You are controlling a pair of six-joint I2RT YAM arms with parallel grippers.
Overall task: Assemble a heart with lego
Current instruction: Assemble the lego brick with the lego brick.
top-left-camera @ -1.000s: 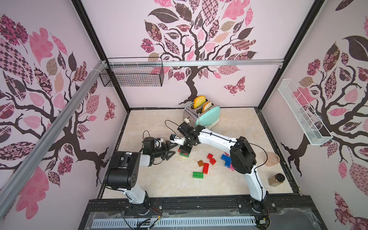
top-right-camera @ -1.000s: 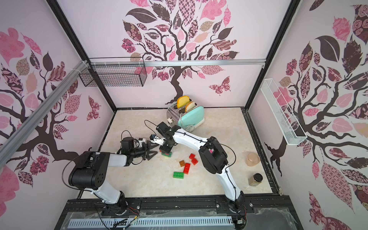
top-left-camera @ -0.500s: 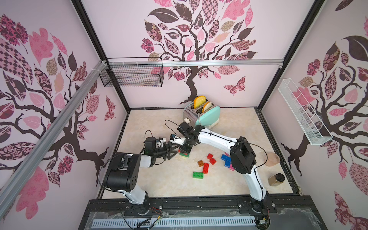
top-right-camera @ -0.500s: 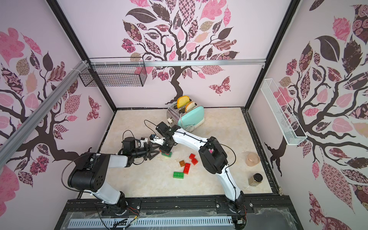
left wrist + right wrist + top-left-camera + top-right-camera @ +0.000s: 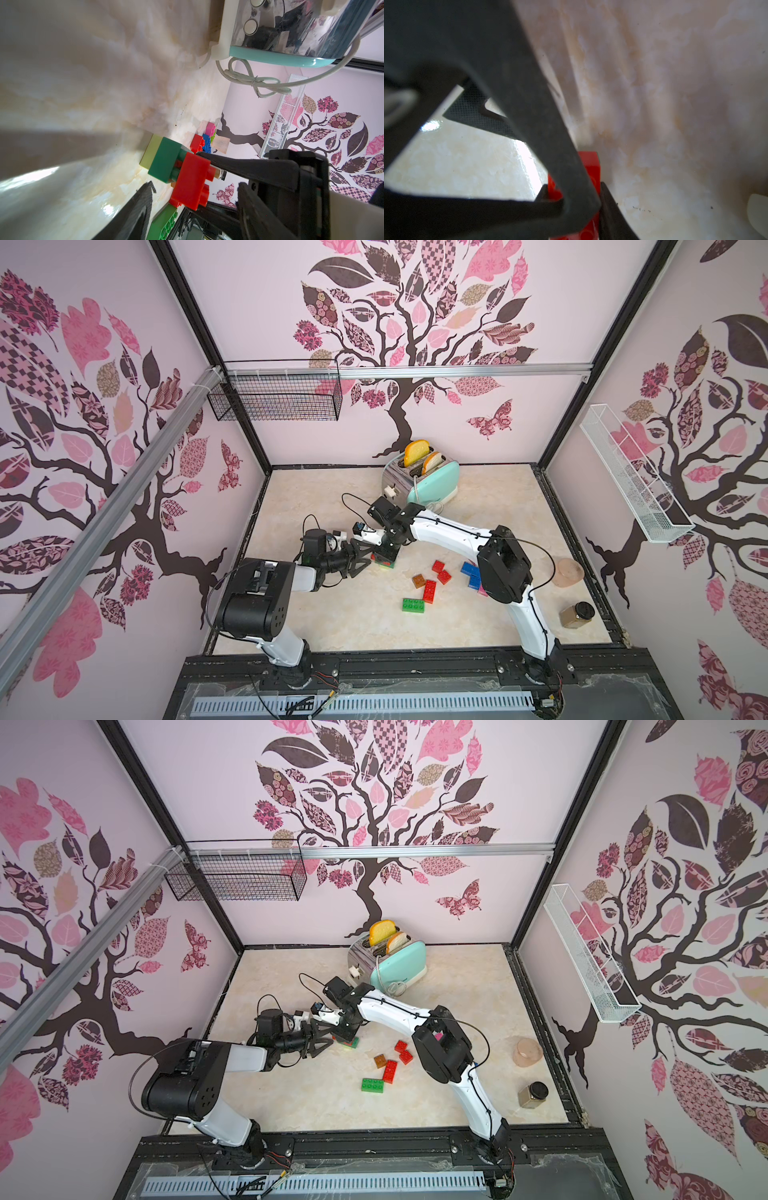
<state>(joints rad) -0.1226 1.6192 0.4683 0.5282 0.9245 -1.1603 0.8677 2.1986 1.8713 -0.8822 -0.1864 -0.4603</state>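
A small lego stack point(image 5: 384, 562) stands mid-table in both top views: a lime brick point(image 5: 149, 151) at the base, a green one point(image 5: 164, 160) on it, a red brick point(image 5: 191, 182) on top. My right gripper point(image 5: 574, 192) comes down from above and is shut on the red brick point(image 5: 589, 164). My left gripper point(image 5: 370, 561) reaches in from the left, open, one finger point(image 5: 143, 199) on each side of the stack, with gaps showing. Loose red point(image 5: 429, 591), brown point(image 5: 418, 580), green point(image 5: 413, 605) and blue point(image 5: 471, 572) bricks lie to the right.
A mint toaster point(image 5: 424, 485) with bread slices stands behind the stack, its white cable point(image 5: 255, 81) coiled up against its side. A pink cup point(image 5: 570, 571) and a dark-lidded jar point(image 5: 577, 615) sit near the right edge. My right arm's elbow point(image 5: 503, 568) hangs over some bricks.
My left gripper has moved only slightly right, beside the stack, and its jaws have narrowed. The right gripper and the stack have stayed where they were.
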